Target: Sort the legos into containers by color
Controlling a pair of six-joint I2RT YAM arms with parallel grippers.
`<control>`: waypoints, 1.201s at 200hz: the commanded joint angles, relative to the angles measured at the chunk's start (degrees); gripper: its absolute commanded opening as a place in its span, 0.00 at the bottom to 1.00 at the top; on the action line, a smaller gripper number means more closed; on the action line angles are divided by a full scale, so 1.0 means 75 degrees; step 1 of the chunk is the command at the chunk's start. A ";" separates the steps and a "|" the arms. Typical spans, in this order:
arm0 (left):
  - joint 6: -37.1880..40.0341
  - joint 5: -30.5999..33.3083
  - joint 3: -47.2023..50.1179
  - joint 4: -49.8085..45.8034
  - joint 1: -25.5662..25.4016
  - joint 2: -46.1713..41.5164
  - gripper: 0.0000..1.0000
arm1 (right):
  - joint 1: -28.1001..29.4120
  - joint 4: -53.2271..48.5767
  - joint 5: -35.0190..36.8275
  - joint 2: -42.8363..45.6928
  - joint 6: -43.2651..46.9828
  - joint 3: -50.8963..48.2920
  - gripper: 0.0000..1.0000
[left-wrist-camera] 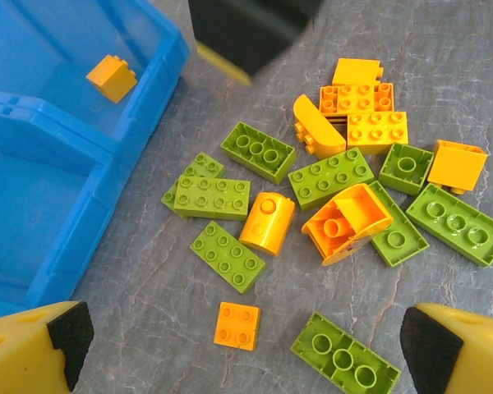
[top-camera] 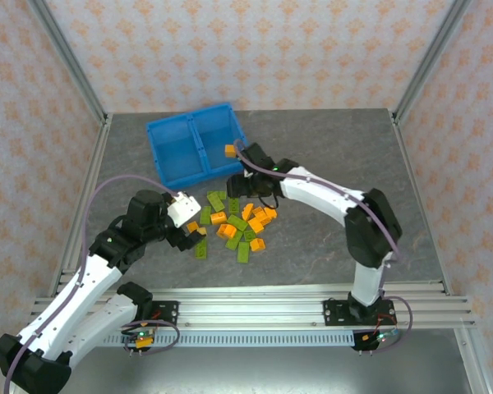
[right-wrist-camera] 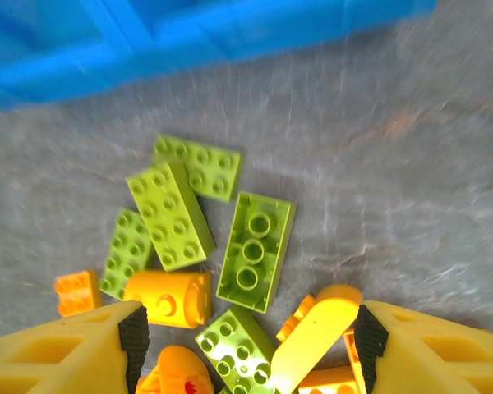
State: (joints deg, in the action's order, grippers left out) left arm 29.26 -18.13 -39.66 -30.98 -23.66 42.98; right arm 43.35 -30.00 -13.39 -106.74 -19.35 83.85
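The blue bin (top-camera: 195, 144) stands at the back of the grey table, split into two compartments. One orange lego (top-camera: 229, 150) is at the right compartment's rim; in the left wrist view this orange lego (left-wrist-camera: 111, 78) lies within that compartment. A mixed pile of green and orange legos (top-camera: 238, 222) lies in front of the bin. My right gripper (top-camera: 241, 158) is open beside the bin's right corner, and nothing is between the fingers of the right gripper (right-wrist-camera: 246, 345). My left gripper (top-camera: 185, 234) is open at the pile's left edge. The left gripper (left-wrist-camera: 238, 345) hovers over a small orange lego (left-wrist-camera: 237, 326).
The bin's left compartment (left-wrist-camera: 33, 205) shows a bare floor. Metal frame posts (top-camera: 70, 57) rise at the table's back corners. The rail with both arm bases (top-camera: 255, 308) runs along the near edge. Bare table (top-camera: 345, 148) lies right of the bin.
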 commanded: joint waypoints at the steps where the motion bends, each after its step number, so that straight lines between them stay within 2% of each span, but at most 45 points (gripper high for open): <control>1: 0.0224 0.0243 0.0009 -0.0049 -0.0047 -0.0045 0.99 | 0.0079 -0.0606 0.0156 -0.0583 -0.0287 0.0555 0.68; 49: 0.0277 0.0173 0.0105 0.0014 -0.0054 -0.0219 0.99 | 0.0114 -0.0981 0.0183 -0.1850 -0.0375 0.1362 0.65; 100: 0.0312 0.0098 0.0121 0.0018 -0.0066 -0.0247 0.99 | 0.0339 -0.0945 0.0315 -0.2362 -0.0433 0.1475 0.63; 120: 0.0318 0.0085 0.0113 0.0006 -0.0061 -0.0247 0.99 | 0.0358 -0.1013 0.0402 -0.2551 -0.0432 0.1489 0.56; 141: 0.0322 0.0108 0.0120 0.0012 -0.0069 -0.0302 0.99 | 0.0357 -0.1086 0.0489 -0.2666 -0.0463 0.1523 0.44; 156: 0.0319 0.0120 0.0162 0.0046 -0.0071 -0.0363 0.99 | 0.0358 -0.1025 0.0532 -0.2572 -0.0543 0.1514 0.38; 162: 0.0324 0.0116 0.0167 0.0053 -0.0069 -0.0385 0.99 | 0.0358 -0.0947 0.0533 -0.2508 -0.0550 0.1501 0.32; 171: 0.0325 0.0130 0.0173 0.0056 -0.0068 -0.0402 0.99 | 0.0359 -0.0872 0.0621 -0.2341 -0.0537 0.1487 0.29; 205: 0.0116 0.0326 0.0233 0.0327 -0.0086 -0.0639 0.99 | 0.0360 -0.0003 0.0628 -0.1141 -0.0372 0.1187 0.28; 240: -0.0562 0.1222 0.0396 0.0951 -0.0082 -0.1262 0.99 | 0.0574 0.1578 0.0206 0.0032 0.0362 0.0692 0.33</control>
State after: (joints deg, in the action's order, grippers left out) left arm 28.71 -14.96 -37.23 -28.53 -23.66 36.64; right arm 46.02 -29.19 -10.79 -114.76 -21.12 89.71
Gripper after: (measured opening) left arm 0.994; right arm 0.320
